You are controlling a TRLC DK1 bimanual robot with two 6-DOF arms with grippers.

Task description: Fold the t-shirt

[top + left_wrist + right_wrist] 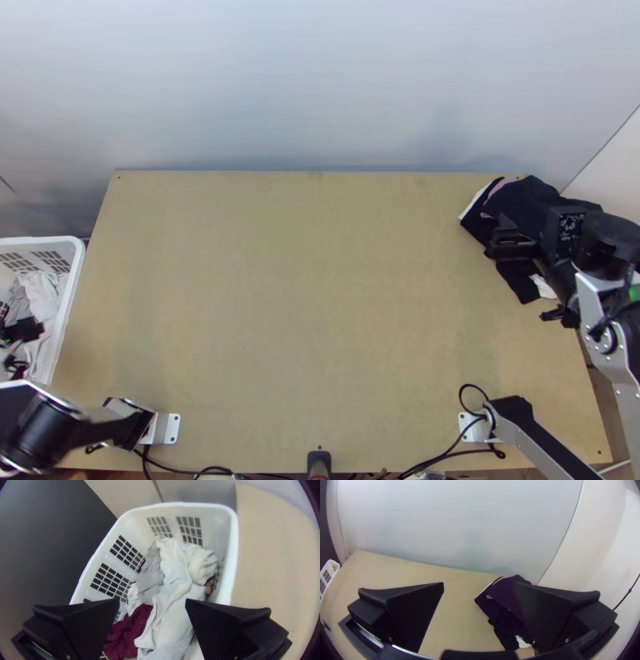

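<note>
Dark far right, mostly pale left.
We see a crumpled near-black cloth heap (524,200), white-edged; a grid-patterned white plastic basket (234,546); rumpled white cloth (176,603), grey cloth (150,580), maroon cloth (130,633).

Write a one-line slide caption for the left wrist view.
The left gripper, jaws open, over a white basket holding a loose heap of white, grey and maroon cloth.

bunched dark cloth (524,196), far right on the table (304,280)

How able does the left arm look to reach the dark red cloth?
Probably yes: the left gripper hangs open over the basket, and much of the dark red cloth lies uncovered.
</note>
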